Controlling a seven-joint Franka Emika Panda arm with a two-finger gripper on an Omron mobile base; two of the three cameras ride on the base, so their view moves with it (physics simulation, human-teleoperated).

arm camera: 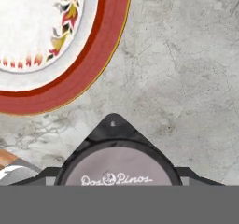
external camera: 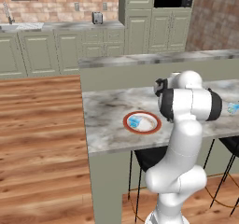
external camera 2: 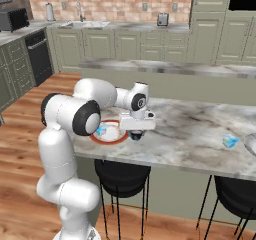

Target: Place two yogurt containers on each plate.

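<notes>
Right base view: long grey-white marbled island tabletop (external camera 2: pixel 190 129) runs across the frame, with a raised ledge behind it and black round stools (external camera 2: pixel 122 174) tucked under its near edge. White robot arm (external camera 2: pixel 65 134) rises at lower left and reaches forward over the tabletop. Its gripper (external camera 2: pixel 136 134) points down, low over the marble, just beside the right edge of the round white plate with the red-orange rim (external camera 2: pixel 117 140).

One small light-blue see-through yogurt container (external camera 2: pixel 101 130) sits on that plate, toward its left side. A pale grey-rimmed plate (external camera 2: pixel 251 145) is cut off at the far right edge, well apart from the red-rimmed one. A second light-blue yogurt container (external camera 2: pixel 230 141) stands on bare marble just beside it, not on it.

Left base view has the same tabletop (external camera: pixel 107 120), arm (external camera: pixel 186 125), red-rimmed plate (external camera: pixel 126 121) with its blue container (external camera: pixel 135 122), and the lone container (external camera: pixel 233 108) at the right edge.

Hand view looks straight down. The red rim (arm camera: pixel 84 73) curves across the upper left, with a leaf pattern inside it. A round grey lid printed "Dos Pinos" on a dark-edged container (arm camera: pixel 116 171) sits at the bottom, where the fingers are, over marble beside the plate. Cannot tell whether the fingers are clamped on it or loose around it.
</notes>
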